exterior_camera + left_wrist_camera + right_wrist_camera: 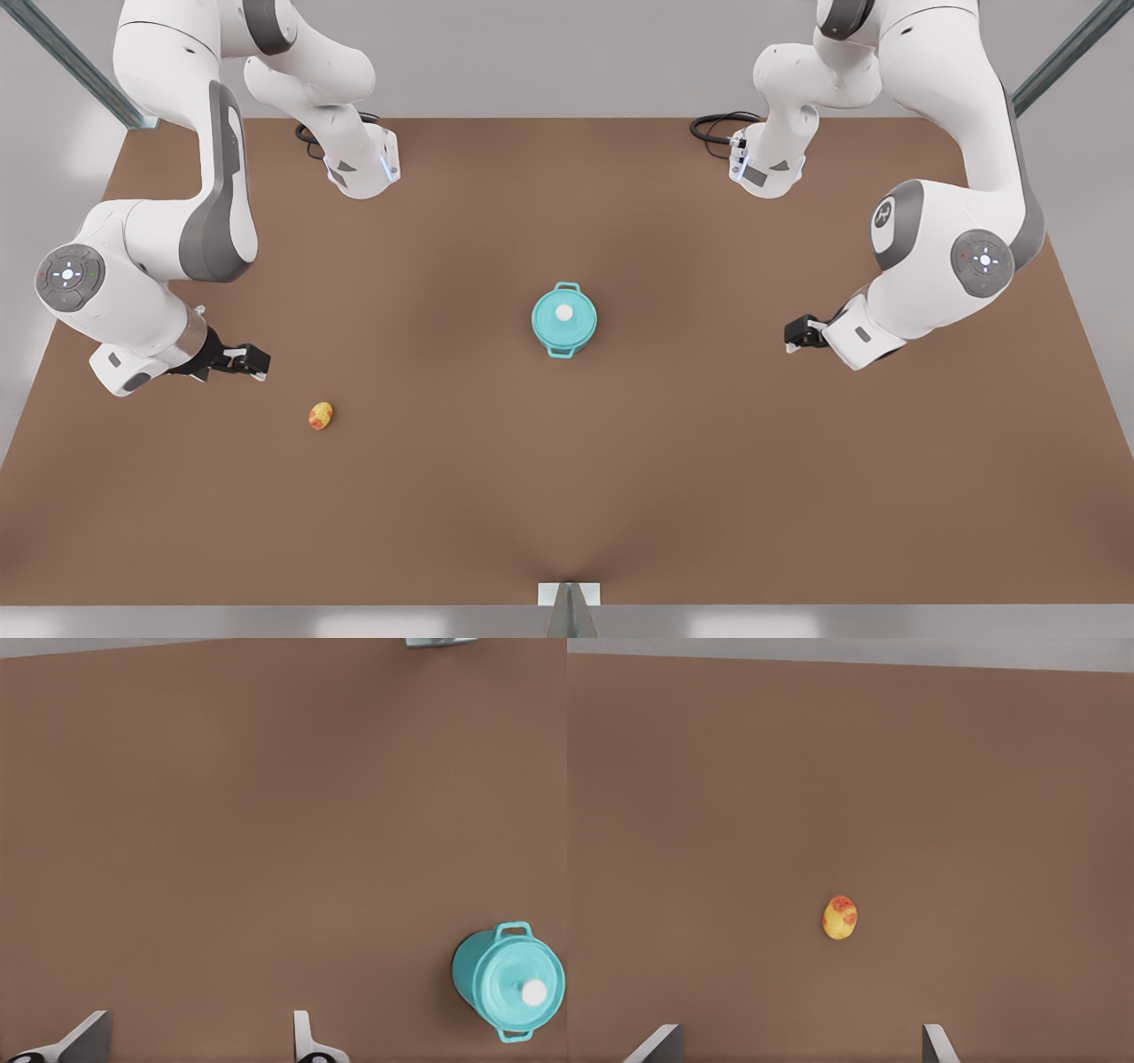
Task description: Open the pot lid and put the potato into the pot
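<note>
My right pincer (257,361) hangs low over the brown worktop (567,496) on the front view's left. Fingers (935,1043) spread wide apart, nothing between them.

The potato (841,917) lies on the bare worktop ahead of that pincer, near but apart from it. Yellow oval, orange-red patches. In the front view the potato (321,416) sits just beside the pincer, a little toward the front view's lower edge.

My left pincer (795,334) hangs on the front view's right, pointing in toward the middle. Its fingers (306,1041) are likewise parted wide and hold nothing.

The pot (507,981) stands off to one side of this pincer, well apart. Teal, round, two loop handles on opposite sides of the rim.

The pot lid (521,979) sits flat on the pot, its white knob at centre. The lid is still closed over the rim.

In the front view the pot (564,321) stands upright near the worktop's middle, between the two pincers, with the pot lid (563,317) on it. Potato and pot are well apart.

Farther back, both arm bases are bolted at the worktop's far edge, black cables looped beside each.
</note>
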You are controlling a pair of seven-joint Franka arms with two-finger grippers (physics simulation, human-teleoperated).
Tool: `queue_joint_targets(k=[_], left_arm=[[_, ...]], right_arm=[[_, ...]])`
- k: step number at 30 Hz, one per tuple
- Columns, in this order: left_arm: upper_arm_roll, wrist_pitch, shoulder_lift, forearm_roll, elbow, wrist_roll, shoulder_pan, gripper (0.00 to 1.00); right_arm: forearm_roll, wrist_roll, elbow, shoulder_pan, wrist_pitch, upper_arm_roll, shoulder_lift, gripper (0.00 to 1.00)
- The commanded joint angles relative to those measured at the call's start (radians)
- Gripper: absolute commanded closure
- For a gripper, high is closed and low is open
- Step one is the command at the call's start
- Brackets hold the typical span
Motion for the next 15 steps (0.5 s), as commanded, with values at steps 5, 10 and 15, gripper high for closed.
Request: queue_joint_targets(k=[5,10,15], left_arm=[[-0.007,-0.026,0.013,0.008,-0.028,-0.075,-0.086,0.0],[-0.01,-0.012,0.114,0.026,0.087,-0.643,-0.494,0.0],[-0.04,0.306,0.252,0.064,0.102,-1.194,-0.68,0.0]], right_arm=[[0.033,0.079,-0.002,0.002,0.003,0.0,0.035,0.0],[0.036,0.194,0.001,0.031,0.064,-0.009,0.101,0.0],[0.028,0.239,-0.184,0.04,0.288,-0.009,0.057,0.0]])
